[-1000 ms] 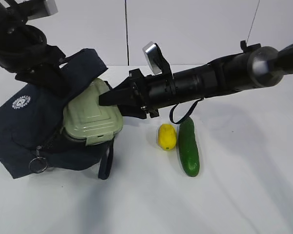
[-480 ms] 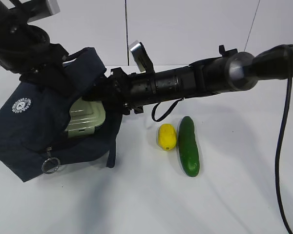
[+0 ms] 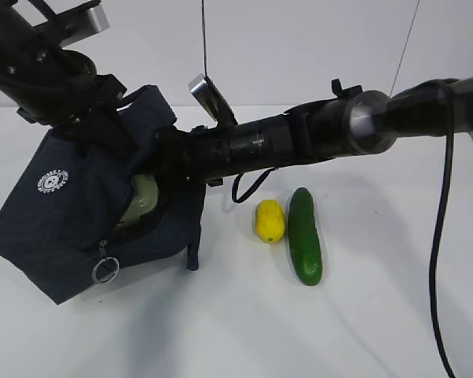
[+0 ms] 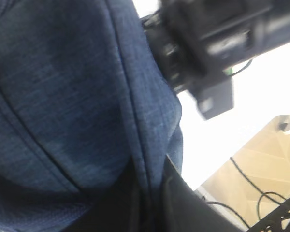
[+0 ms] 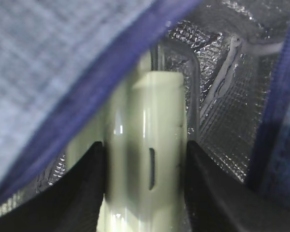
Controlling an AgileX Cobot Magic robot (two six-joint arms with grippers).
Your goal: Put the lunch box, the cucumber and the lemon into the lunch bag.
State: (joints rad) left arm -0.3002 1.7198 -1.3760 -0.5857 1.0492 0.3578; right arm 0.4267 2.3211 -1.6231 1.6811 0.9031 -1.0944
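The navy lunch bag (image 3: 71, 213) lies tilted at the left with its mouth facing right. My left gripper (image 3: 102, 126) is shut on the bag's upper edge (image 4: 72, 87) and holds it up; the fabric fold runs between its jaws (image 4: 152, 193). My right gripper (image 3: 164, 161) reaches into the mouth, shut on the pale green lunch box (image 5: 147, 159), one finger (image 5: 89, 188) on each side. Only a sliver of the lunch box (image 3: 144, 195) shows from outside. The yellow lemon (image 3: 269, 221) and the dark green cucumber (image 3: 304, 235) lie side by side on the table, right of the bag.
Silver foil lining (image 5: 232, 111) surrounds the box inside the bag. The zipper's ring pull (image 3: 104, 271) hangs at the bag's front. The right arm (image 3: 315, 138) stretches across above the lemon and cucumber. A black cable (image 3: 441, 236) hangs at the right.
My right arm has pushed the lunch box leftward, from half out of the bag to almost wholly inside. The bag has shifted right and tipped up under the left gripper.
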